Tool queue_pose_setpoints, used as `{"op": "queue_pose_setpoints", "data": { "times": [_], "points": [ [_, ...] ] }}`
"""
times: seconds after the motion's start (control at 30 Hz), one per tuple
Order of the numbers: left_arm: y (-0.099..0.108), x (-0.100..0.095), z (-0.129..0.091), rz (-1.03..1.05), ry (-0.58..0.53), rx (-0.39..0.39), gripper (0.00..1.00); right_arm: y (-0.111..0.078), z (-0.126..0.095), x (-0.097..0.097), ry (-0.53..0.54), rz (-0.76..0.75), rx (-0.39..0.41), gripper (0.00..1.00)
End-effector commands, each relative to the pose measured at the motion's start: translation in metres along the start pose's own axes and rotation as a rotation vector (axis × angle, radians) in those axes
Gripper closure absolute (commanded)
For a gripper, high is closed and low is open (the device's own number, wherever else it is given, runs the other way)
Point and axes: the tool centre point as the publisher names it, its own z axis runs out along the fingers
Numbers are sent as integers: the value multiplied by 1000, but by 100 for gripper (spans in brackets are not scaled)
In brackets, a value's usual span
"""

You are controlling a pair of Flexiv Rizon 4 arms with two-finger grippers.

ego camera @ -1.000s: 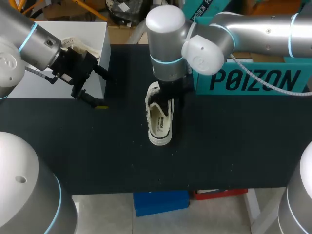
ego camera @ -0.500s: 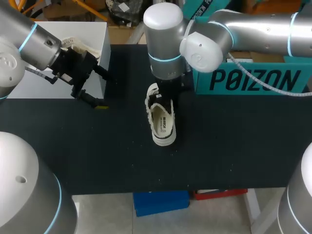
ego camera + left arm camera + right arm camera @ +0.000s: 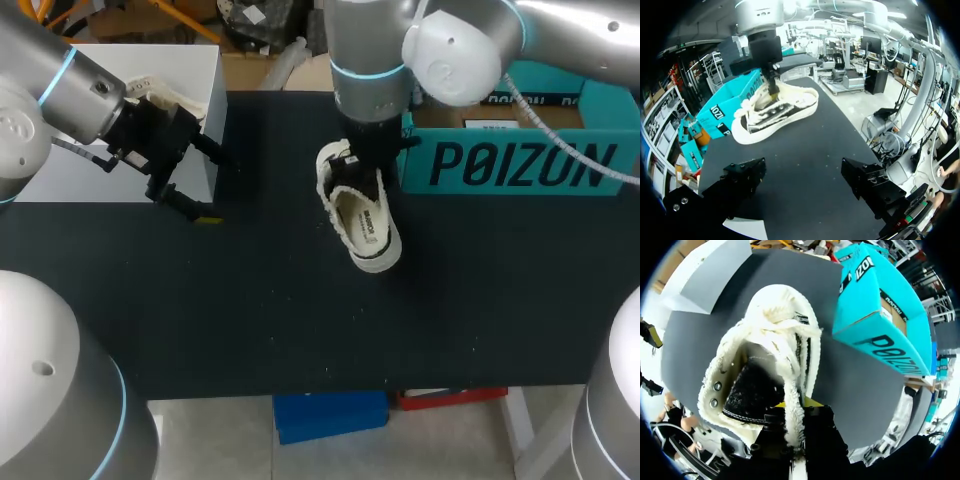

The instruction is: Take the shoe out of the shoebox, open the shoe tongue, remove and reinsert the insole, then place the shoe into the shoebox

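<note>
A cream low-top shoe [image 3: 364,222] with frayed edges hangs from my right gripper [image 3: 366,168], just left of the teal shoebox [image 3: 520,160]. In the right wrist view the right gripper [image 3: 792,407] is shut on the side wall of the shoe [image 3: 760,355] at its opening, and the dark tongue shows inside. In the left wrist view the shoe [image 3: 775,114] appears tilted and raised off the black table [image 3: 810,150], well ahead of my left gripper [image 3: 805,182]. That left gripper [image 3: 205,185] stands open and empty at the left.
A white box [image 3: 110,175] stands at the table's back left, right behind my left gripper, with something cream [image 3: 165,95] in it. The teal shoebox [image 3: 875,305] is open on top. Bare black table [image 3: 300,320] lies in front of the shoe.
My right gripper has shut on the shoe's side wall and carried it to the right and back, towards the teal shoebox. The left arm has not moved.
</note>
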Motion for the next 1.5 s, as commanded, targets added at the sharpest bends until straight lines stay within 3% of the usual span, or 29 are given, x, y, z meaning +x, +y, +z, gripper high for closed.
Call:
{"op": "queue_pose_setpoints", "data": {
  "times": [0.03,0.17,0.27,0.47,0.57,1.23,1.5],
  "points": [
    [0,0,1,1,-4,-2,0,-5,-82,-38,35,-62,-56,100],
    [0,0,1,1,-4,-2,0,5,-124,-52,79,-225,-91,100],
    [0,0,1,1,-4,-2,0,14,-151,-60,117,-484,-109,100],
    [0,0,1,1,-4,-2,0,14,-188,-84,109,-1079,-8,100],
    [0,0,1,1,-4,-2,0,10,-194,-98,145,-1255,87,100],
    [0,0,1,1,-4,-2,0,10,-194,-98,145,-1255,87,100],
    [0,0,1,1,-4,-2,0,27,-170,-147,126,-1167,187,100]
  ]
}}
